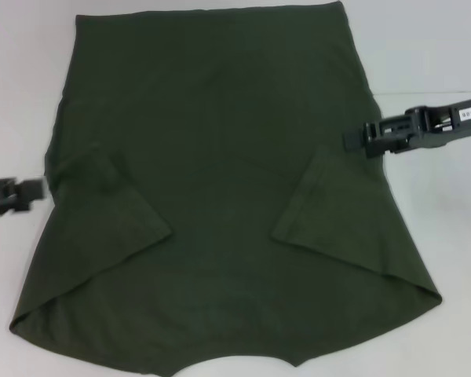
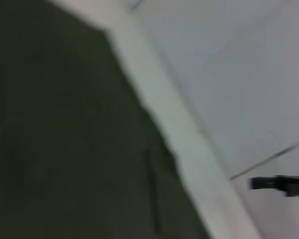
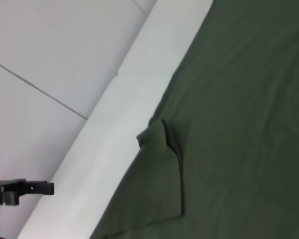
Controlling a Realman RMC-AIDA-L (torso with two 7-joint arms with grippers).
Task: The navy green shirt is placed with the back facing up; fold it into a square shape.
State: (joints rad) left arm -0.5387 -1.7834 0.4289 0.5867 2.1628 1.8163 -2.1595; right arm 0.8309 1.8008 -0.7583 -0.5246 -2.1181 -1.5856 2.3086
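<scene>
- Large dark olive-green soft-cloth shirt [image 1: 220, 196] lies flat on white tabletop [image 1: 439, 55], plain side up; collar end nearest, partly cut off by head view's lower edge, hem farthest.
- Both short sleeves [image 1: 110, 208] already turned inward over the body, prob. to straighten the sides for a square fold.
- Left end effector [image 1: 16, 195] just beside shirt's left edge, mostly out of view; apart or together: can't tell.
- Right end effector [image 1: 377, 137] farther off, at right edge, holding no cloth; jaw gap unclear.
</scene>
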